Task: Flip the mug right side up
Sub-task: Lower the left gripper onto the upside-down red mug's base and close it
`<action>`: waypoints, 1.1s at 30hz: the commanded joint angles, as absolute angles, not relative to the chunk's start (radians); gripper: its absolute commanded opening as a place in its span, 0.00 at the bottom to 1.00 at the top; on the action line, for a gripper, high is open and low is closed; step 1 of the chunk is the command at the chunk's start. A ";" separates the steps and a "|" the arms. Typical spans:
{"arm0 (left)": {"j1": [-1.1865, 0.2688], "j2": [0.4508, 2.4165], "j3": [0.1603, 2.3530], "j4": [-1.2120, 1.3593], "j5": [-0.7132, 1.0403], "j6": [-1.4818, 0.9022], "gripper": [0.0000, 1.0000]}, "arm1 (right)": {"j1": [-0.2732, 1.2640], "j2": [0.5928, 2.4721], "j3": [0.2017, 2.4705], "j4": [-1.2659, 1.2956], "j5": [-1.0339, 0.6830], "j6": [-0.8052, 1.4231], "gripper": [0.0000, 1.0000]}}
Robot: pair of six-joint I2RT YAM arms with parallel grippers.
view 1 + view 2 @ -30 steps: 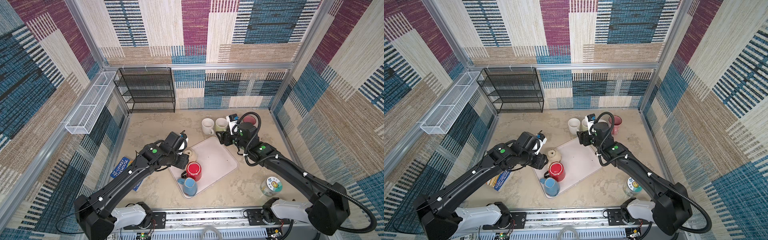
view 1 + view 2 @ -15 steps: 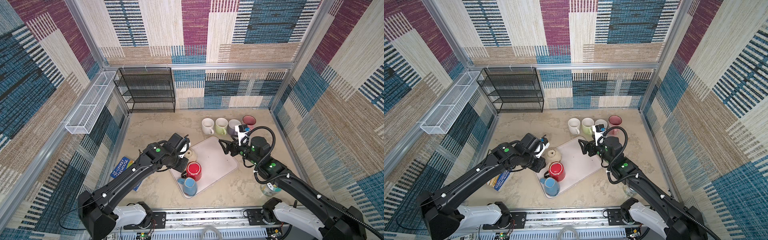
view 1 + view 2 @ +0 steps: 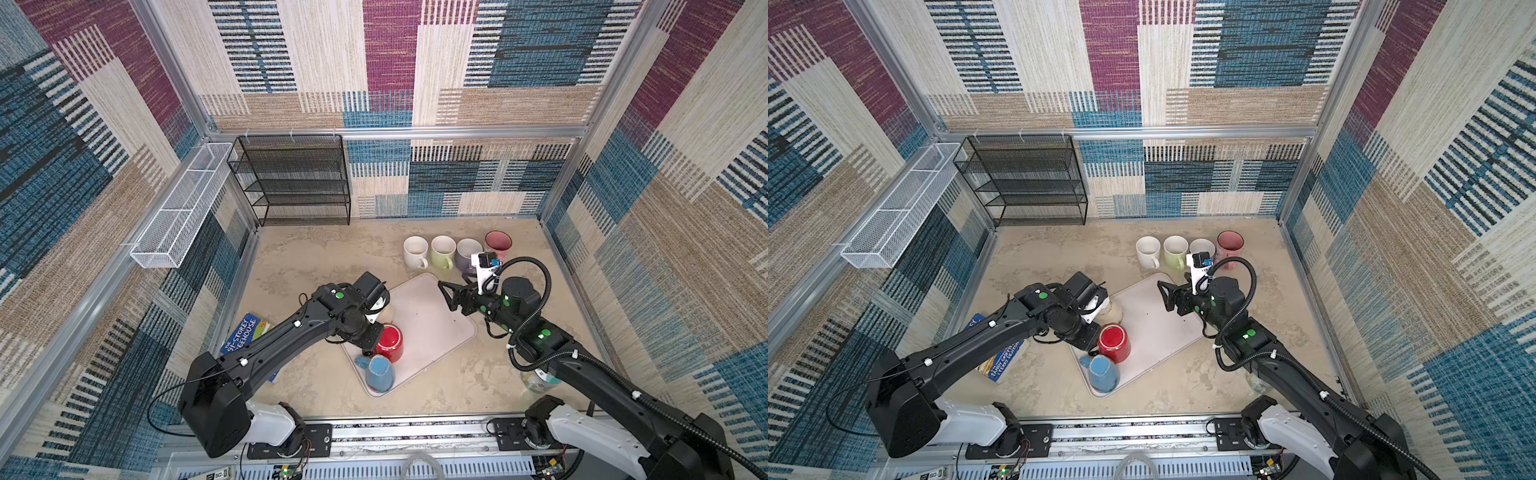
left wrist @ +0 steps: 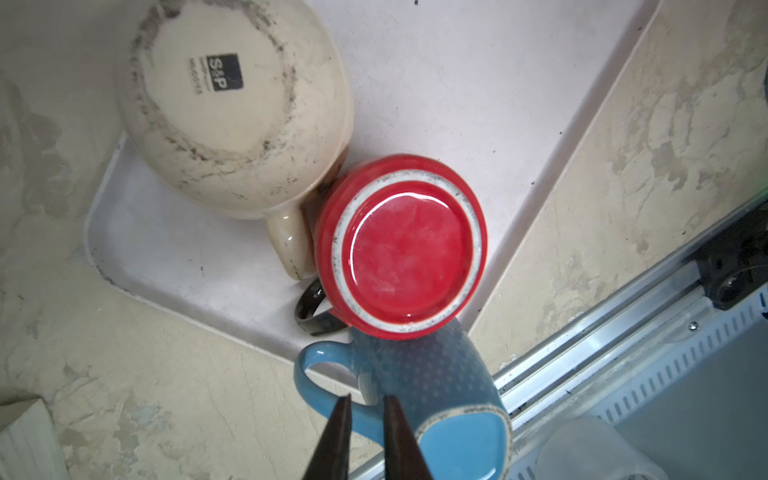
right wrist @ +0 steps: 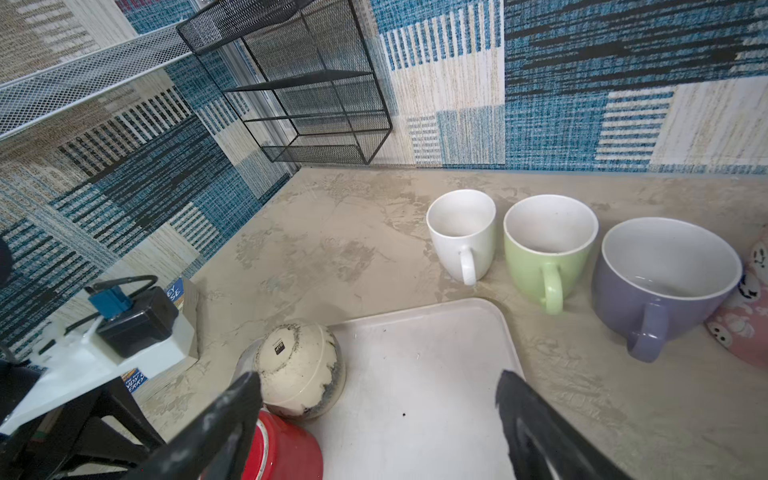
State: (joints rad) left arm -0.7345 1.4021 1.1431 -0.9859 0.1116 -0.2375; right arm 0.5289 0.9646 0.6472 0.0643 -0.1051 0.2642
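left claw above the blue mug's handle

the blue mug (image 4: 419,374) stands upside down. its flat pale-blue base, ringed in cream, faces up, its side is finely dotted, and its handle (image 4: 309,365) is a plain blue loop. it sits on the near corner of the white tray (image 4: 457,83), touching the red mug (image 4: 409,245), which is also base up. the cream mug (image 4: 232,104) beyond that is inverted too.

a second ago the left claw (image 4: 368,401) hung nearer the cream mug; it has since come down the tray's edge to the blue mug. the right claw (image 5: 377,376) was then up at the row of upright mugs, by the purple mug (image 5: 665,270); it has pulled back over the tray. the blue mug has not moved.

the left claw's two fingers are pressed nearly together, with the lower band of the handle showing in the slit between them, but the handle is below the tips and the claw holds nothing. the mug's body lies just beside the tips, and the red mug just past them. the right claw is spread wide and holds nothing; the blue mug is well apart from it, beyond the red mug.
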 commanded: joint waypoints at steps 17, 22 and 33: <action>-0.782 1.541 1.165 -0.824 0.185 -0.311 0.15 | 0.529 0.939 0.649 0.093 -0.100 0.274 0.90; -0.796 1.598 1.205 -0.799 0.190 -0.317 0.15 | 0.529 0.921 0.649 0.077 -0.080 0.277 0.90; -0.827 1.762 1.360 -0.761 0.208 -0.310 0.14 | 0.529 0.902 0.667 0.006 0.007 0.324 0.90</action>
